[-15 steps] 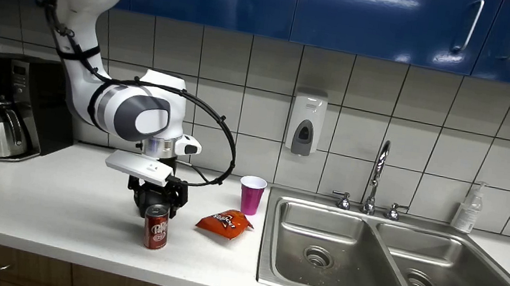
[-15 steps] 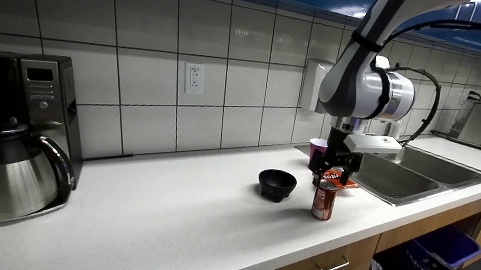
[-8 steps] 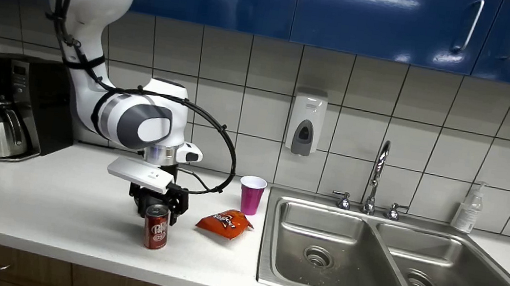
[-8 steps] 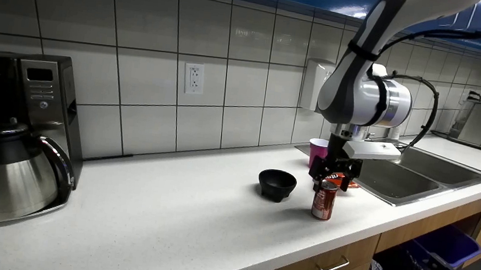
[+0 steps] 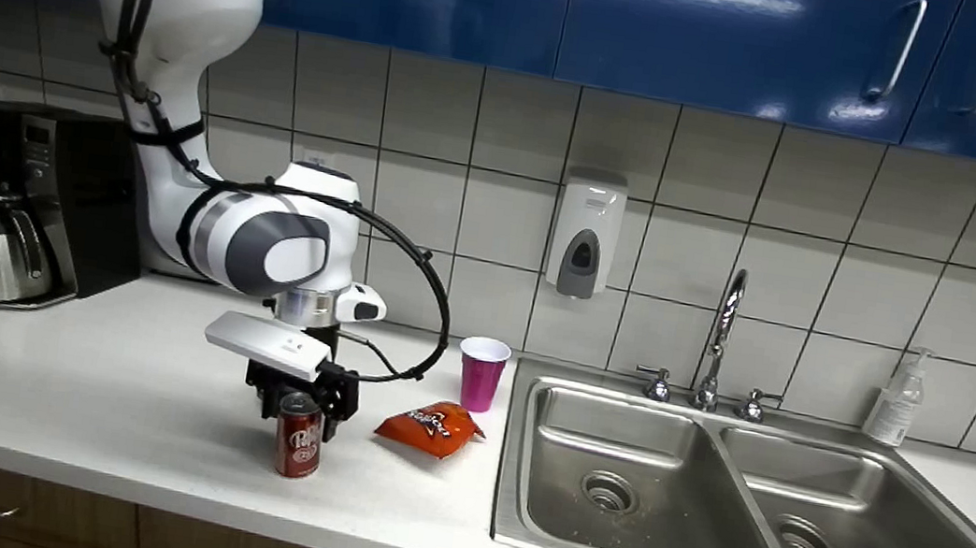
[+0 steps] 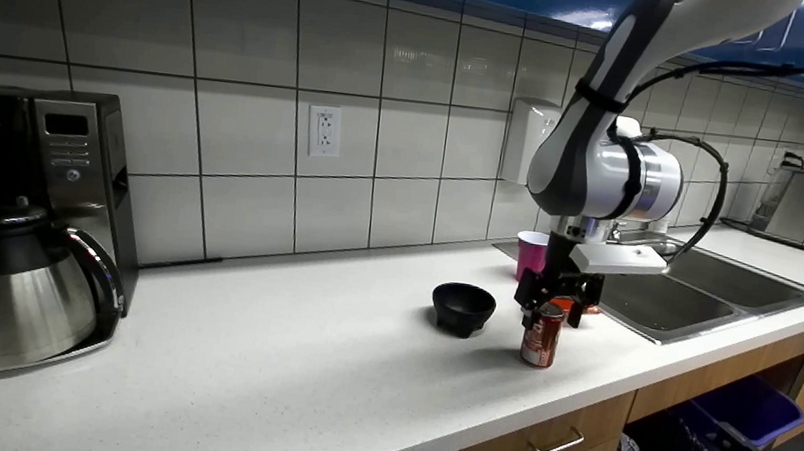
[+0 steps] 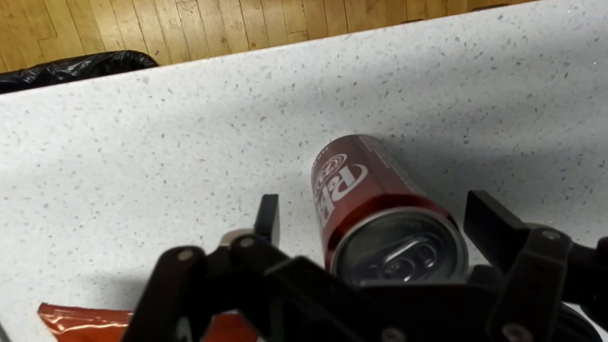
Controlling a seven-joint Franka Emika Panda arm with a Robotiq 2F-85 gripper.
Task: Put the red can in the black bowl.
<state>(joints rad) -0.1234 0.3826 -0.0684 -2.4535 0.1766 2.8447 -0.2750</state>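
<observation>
The red can (image 5: 298, 447) stands upright on the counter near its front edge. It also shows in an exterior view (image 6: 540, 345) and in the wrist view (image 7: 354, 185), its silvery top facing my camera. My gripper (image 7: 375, 216) is open, pointing down, with one finger on each side of the can's top. Gaps show between the can and both fingers. In both exterior views my gripper (image 5: 300, 419) (image 6: 551, 321) is low at the can's upper part. The black bowl (image 6: 463, 308) stands beside the can, toward the wall; in an exterior view it cannot be made out behind the gripper.
An orange-red snack bag (image 5: 433, 428) lies beside the can, with a pink cup (image 5: 481, 377) behind it. The steel sink (image 5: 649, 484) is beyond them. A coffee maker (image 6: 32, 214) stands at the far end. The counter's front edge runs close to the can.
My gripper has moved down, its open fingers now lower beside the can's top. The can, bowl, bag and cup have not moved.
</observation>
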